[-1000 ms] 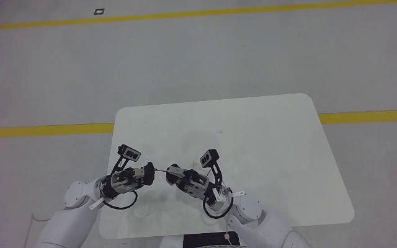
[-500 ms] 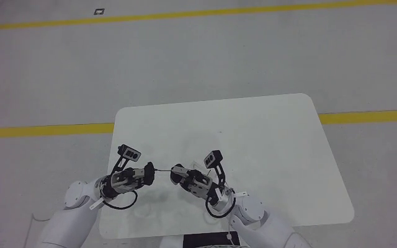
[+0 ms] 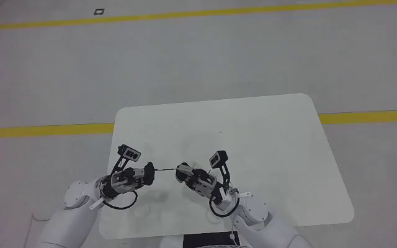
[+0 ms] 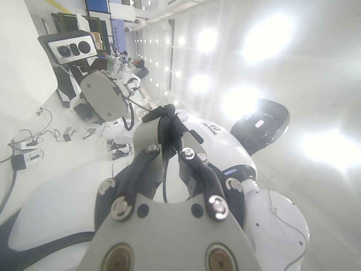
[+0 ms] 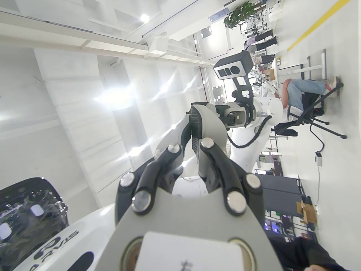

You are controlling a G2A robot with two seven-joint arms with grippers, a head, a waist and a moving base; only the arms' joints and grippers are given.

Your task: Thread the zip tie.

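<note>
A thin black zip tie stretches as a short straight line between my two grippers, above the near left part of the white table. My left gripper is shut on one end. In the left wrist view its fingertips pinch the tie's dark head, and the strap runs back between the fingers toward the palm. My right gripper faces it from the right, and the line reaches its tips. In the right wrist view that gripper has its fingers pressed together; the tie itself is too thin to make out there.
Both arms reach in over the table's near edge, with the grippers held well above the top. The rest of the tabletop is bare white surface with rounded corners. Grey floor with yellow lines surrounds it.
My right gripper has drawn away to the right, and the visible stretch of zip tie between the grippers has grown longer. The left gripper has stayed in place.
</note>
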